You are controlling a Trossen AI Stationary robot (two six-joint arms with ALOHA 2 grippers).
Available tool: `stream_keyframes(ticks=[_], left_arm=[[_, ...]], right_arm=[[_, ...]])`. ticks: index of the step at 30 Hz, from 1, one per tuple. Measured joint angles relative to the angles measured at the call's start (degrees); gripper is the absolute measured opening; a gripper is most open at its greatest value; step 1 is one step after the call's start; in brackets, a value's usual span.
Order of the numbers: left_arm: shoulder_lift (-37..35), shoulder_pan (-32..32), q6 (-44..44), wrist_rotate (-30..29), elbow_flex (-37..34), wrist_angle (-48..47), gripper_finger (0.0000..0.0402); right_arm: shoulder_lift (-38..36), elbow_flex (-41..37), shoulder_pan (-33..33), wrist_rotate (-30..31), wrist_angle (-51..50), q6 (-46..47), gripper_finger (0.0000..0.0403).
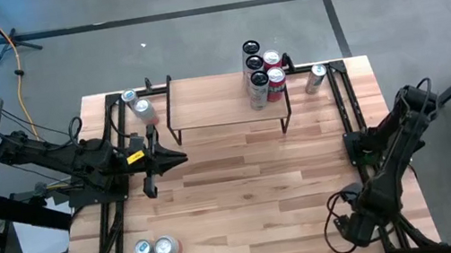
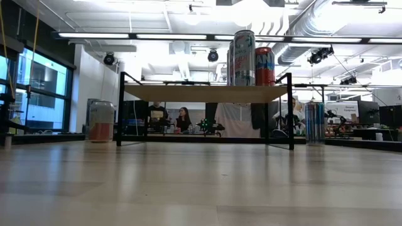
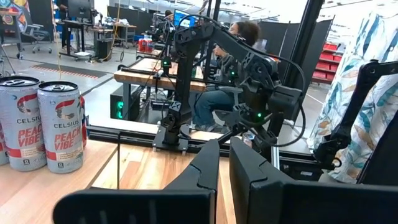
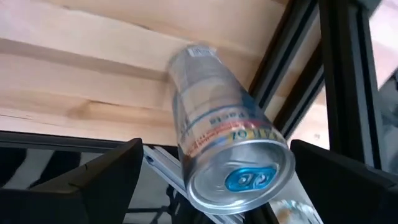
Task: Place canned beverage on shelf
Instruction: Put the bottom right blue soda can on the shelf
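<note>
Canned beverage: a silver can (image 4: 227, 140) fills the right wrist view, standing between the right arm's two spread fingers; whether either finger touches it cannot be told.
Can's surroundings: it stands at the counter's edge, by a black frame rail (image 4: 339, 68).
Shelf: the low riser (image 1: 226, 104) with a light plank top and thin black legs sits at the far middle of the counter (image 1: 244, 187).
Cans on shelf: five cans cluster at the shelf's right end, three dark-topped (image 1: 251, 50) and two red (image 1: 275, 78); the low view shows a tall silver can (image 2: 244, 58) and a red one (image 2: 264, 66) on the plank.
Other cans: two stand at the far left corner (image 1: 139, 106), one just right of the shelf near the far right corner (image 1: 317, 77), and two at the near left (image 1: 156, 247).
Left gripper (image 1: 178, 159): fingers (image 3: 205, 171) pressed together, holding nothing, hovering over the counter's left side in front of the shelf's left end.
Left wrist view: two Celsius Peach Vibe cans (image 3: 60, 126) stand off to one side; the other arm (image 3: 249, 74) shows beyond.
Right gripper (image 4: 217, 180): fingers wide apart, low at the counter's near right corner.
Background: people sit at desks (image 2: 184, 119) beyond the counter.
</note>
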Motion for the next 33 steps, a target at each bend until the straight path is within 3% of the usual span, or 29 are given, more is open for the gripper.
stream_keyframes(ticks=[11, 23, 28, 33], left_arm=[[0.0, 0.0, 0.04, -0.01, 0.02, -0.1, 0.0], [0.0, 0.0, 0.09, -0.09, 0.02, -0.17, 0.0], [0.0, 0.01, 1.31, -0.22, 0.02, -0.02, 0.0], [-0.02, 0.04, 2.47, -2.71, 0.15, 1.86, 0.0001]], right_arm=[[3.15, 0.0, 0.22, -0.36, -0.79, -0.2, 0.0372], [3.13, 0.0, -0.17, -2.64, -0.94, -0.9, 0.0235], [3.15, 0.0, -0.83, -2.81, 0.77, -3.56, 0.0234], [3.13, 5.42, -3.84, 2.37, 0.14, -11.47, 0.0234]])
